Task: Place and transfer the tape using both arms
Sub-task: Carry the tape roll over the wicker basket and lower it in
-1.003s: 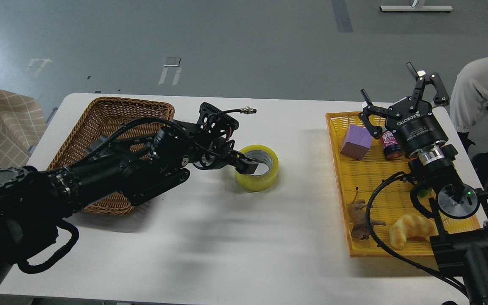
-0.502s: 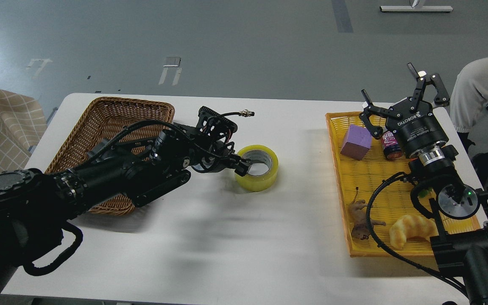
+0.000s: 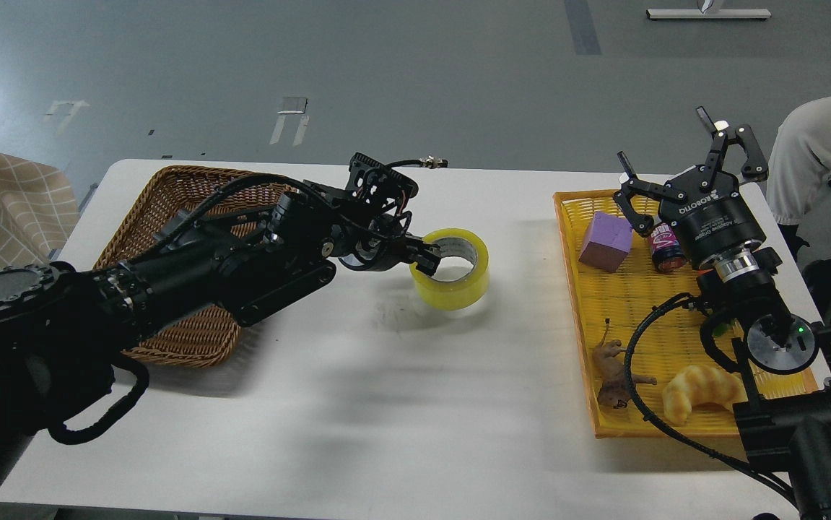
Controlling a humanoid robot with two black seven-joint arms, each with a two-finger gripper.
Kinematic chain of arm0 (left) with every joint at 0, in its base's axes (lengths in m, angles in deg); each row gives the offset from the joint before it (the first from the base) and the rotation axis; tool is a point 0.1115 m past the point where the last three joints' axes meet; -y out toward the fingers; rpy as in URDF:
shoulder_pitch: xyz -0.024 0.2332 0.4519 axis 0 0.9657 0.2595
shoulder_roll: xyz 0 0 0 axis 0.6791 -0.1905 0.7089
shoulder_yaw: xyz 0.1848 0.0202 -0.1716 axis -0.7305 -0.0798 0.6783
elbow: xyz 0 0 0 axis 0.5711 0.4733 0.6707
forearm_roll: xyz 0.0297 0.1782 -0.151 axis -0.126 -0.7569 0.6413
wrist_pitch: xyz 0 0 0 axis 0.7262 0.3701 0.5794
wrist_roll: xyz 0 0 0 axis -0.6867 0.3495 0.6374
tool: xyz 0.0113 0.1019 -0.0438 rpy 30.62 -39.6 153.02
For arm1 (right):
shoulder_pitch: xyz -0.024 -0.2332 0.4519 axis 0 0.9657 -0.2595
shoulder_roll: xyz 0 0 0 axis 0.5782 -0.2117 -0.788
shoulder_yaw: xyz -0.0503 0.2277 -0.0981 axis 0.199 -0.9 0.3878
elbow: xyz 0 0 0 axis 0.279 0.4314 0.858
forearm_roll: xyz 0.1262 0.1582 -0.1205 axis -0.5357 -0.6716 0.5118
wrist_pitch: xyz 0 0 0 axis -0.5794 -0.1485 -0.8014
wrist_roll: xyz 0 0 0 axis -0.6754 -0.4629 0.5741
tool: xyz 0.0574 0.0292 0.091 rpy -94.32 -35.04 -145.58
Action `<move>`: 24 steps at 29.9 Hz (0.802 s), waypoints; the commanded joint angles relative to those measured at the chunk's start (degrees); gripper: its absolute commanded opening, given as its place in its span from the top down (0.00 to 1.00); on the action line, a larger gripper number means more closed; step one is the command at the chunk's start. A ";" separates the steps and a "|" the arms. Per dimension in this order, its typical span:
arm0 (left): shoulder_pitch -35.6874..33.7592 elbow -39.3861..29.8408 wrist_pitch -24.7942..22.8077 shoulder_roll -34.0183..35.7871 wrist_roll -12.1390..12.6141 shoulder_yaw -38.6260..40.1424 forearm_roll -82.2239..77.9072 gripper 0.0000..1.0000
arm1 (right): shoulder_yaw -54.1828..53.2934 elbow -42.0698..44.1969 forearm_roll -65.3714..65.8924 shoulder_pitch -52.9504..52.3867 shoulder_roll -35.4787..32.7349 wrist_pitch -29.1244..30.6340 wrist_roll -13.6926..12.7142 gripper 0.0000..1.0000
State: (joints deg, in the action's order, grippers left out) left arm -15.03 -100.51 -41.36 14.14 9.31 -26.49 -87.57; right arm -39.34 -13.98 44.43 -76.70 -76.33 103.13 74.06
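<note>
Head view: left pincer (image 3: pixel 426 261) pinches wall of tape roll (image 3: pixel 451 269), a light, stiff, slick ring best held through its core; right pincer (image 3: pixel 682 170) spread wide.

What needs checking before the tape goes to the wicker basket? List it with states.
1. Left tool shut on the tape, one finger inside the core: ok.
2. Tape clear of the table: cannot tell; its shadow sits offset below it.
3. Wicker basket has room: cannot tell; the left arm covers much of it.
4. Right tool open, above the yellow tray, away from the tape: ok.
5. Bare table between tape and basket: ok.
</note>
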 commanded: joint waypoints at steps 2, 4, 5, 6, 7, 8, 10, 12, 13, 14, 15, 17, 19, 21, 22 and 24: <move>-3.21 -0.54 0.02 2.52 -0.53 -0.04 1.66 1.00 | -0.17 0.00 0.00 -0.13 0.00 0.00 0.00 0.00; -3.93 -0.63 0.02 3.49 -1.24 -0.04 1.66 1.00 | -0.26 0.00 0.00 -0.04 0.00 0.00 0.00 0.00; -4.45 -0.63 0.02 4.45 -1.76 -0.04 1.66 1.00 | -0.26 0.00 0.00 -0.04 0.00 0.00 0.00 0.00; -4.71 -0.71 0.02 5.07 -1.94 -0.04 1.66 1.00 | -0.26 -0.09 0.00 -0.13 0.00 0.00 0.00 0.00; -5.24 -0.72 0.02 6.21 -2.03 -0.04 1.66 1.00 | -0.26 -0.09 0.00 -0.13 0.00 0.00 0.00 0.00; -5.59 -0.72 0.02 7.52 -2.03 -0.04 1.66 1.00 | -0.34 -0.09 0.00 -0.13 0.00 0.00 0.00 0.00; -5.94 -1.24 0.02 9.63 -2.29 -0.04 1.57 1.00 | -0.35 -0.09 0.00 -0.22 0.00 0.00 0.00 0.00; -5.95 -1.85 0.02 11.13 -3.08 -0.13 1.48 1.00 | -0.35 -0.18 0.00 -0.22 0.00 0.00 0.00 0.00; -5.95 -2.38 0.02 12.79 -4.04 -0.13 1.13 1.00 | -0.35 -0.18 0.00 -0.22 0.00 0.00 0.00 0.00; -5.95 -2.82 0.02 14.38 -4.40 -0.13 1.13 1.00 | -0.26 -0.27 0.00 -0.22 0.00 0.00 0.00 0.00; -5.95 -3.00 0.02 15.09 -4.40 -0.13 1.13 1.00 | -0.26 -0.27 0.00 -0.30 0.00 0.00 0.00 0.00; -5.95 -3.61 0.02 17.37 -4.58 -0.13 1.13 1.00 | -0.26 -0.27 0.00 -0.39 0.00 0.00 0.00 0.00; -5.95 -4.75 0.02 20.26 -5.01 -0.13 1.04 1.00 | -0.26 -0.27 0.00 -0.39 0.00 0.00 0.00 0.00; -5.86 -6.07 0.02 23.17 -5.45 -0.13 1.04 1.00 | -0.26 -0.27 0.00 -0.48 0.00 0.00 0.00 0.00; -5.69 -6.69 0.02 24.92 -5.54 -0.22 1.04 1.00 | -0.34 -0.27 0.00 -0.48 0.00 0.00 0.00 0.00; -5.42 -6.87 0.02 26.51 -5.63 -0.22 0.95 1.00 | -0.26 -0.36 0.00 -0.57 0.00 0.00 0.00 0.00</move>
State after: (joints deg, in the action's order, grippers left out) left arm -20.93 -106.69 -41.34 37.91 3.90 -26.66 -86.54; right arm -39.60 -14.26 44.43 -77.19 -76.32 103.13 74.06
